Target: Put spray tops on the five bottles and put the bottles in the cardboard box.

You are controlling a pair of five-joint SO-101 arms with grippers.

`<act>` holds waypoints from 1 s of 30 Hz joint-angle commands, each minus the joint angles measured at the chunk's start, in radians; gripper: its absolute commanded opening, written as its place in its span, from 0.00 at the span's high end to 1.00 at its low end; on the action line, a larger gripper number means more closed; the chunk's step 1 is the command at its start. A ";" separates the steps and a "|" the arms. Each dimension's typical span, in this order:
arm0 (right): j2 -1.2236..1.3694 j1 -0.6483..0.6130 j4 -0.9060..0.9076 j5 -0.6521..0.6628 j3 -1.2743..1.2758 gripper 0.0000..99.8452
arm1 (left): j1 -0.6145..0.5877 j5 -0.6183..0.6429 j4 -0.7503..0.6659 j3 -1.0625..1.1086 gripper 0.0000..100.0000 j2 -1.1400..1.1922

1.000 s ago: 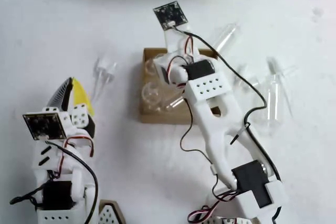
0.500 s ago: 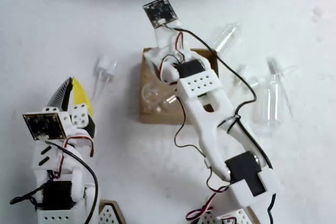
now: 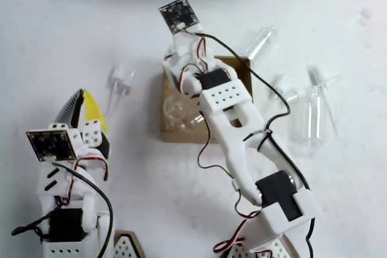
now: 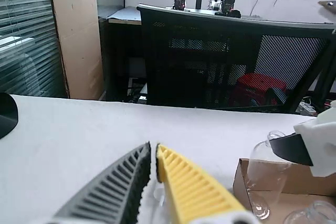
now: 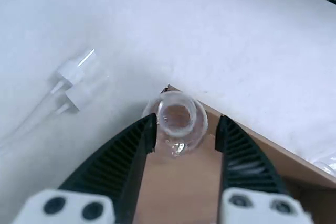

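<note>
Cardboard box (image 3: 181,135) is the biggest of the task's things. It sits open-topped near the middle of the white table (image 3: 60,34), with the right arm (image 3: 242,137) stretched over it. We see the right gripper (image 5: 185,125) low over one corner of the box, its black fingers (image 5: 126,161) parted on either side of an upright clear bottle (image 5: 177,119) that stands inside that corner. A sliver of cardboard shows between one finger and the bottle. The left gripper (image 4: 153,149) hangs well apart from the box, its grey and yellow fingers (image 4: 199,192) pressed together on nothing. A second bottle (image 3: 175,110) rests in the box beside the arm; we cannot tell whether it is upright or lying. A third bottle (image 3: 309,119) and a fourth bottle (image 3: 260,41) lie on the table, on the side of the box away from the left gripper. Two loose spray tops (image 5: 71,72) lie side by side on the table, near the corner with the upright bottle.
</note>
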 commanded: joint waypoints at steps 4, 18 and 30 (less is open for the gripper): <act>-0.140 0.031 0.176 -0.077 -0.160 0.83 | -0.013 0.017 -0.034 -0.005 0.98 -0.007; -0.042 0.262 0.521 -0.786 -0.193 0.83 | -0.013 0.017 -0.034 -0.005 0.98 -0.007; 0.334 0.331 0.496 -0.930 -0.371 0.84 | -0.013 0.017 -0.034 -0.005 0.98 -0.007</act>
